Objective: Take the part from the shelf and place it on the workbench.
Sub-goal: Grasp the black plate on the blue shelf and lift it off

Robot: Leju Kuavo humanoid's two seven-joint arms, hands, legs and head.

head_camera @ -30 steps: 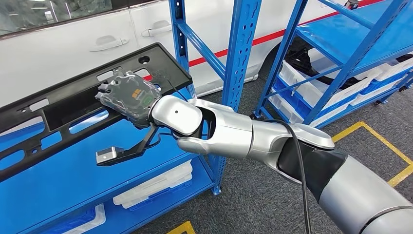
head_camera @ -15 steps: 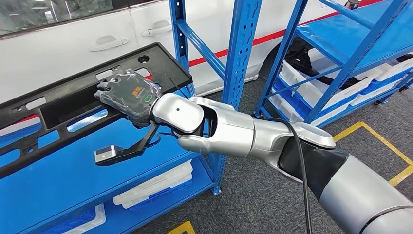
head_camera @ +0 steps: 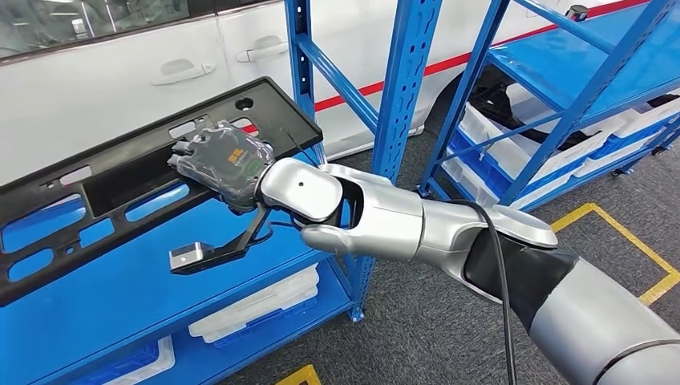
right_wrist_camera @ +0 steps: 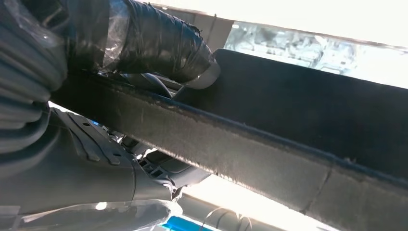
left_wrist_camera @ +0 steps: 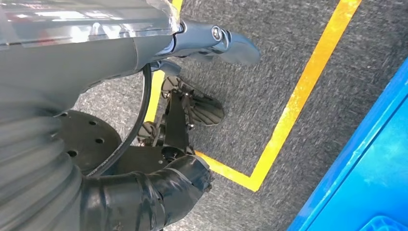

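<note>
We see our right hand has carried the black part slightly toward 3 o'clock, its far end dipping a little lower above the shelf.

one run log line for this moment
stage: carry from shelf | right hand: gripping black part | part: above blue shelf | left hand: hanging, holds nothing
</note>
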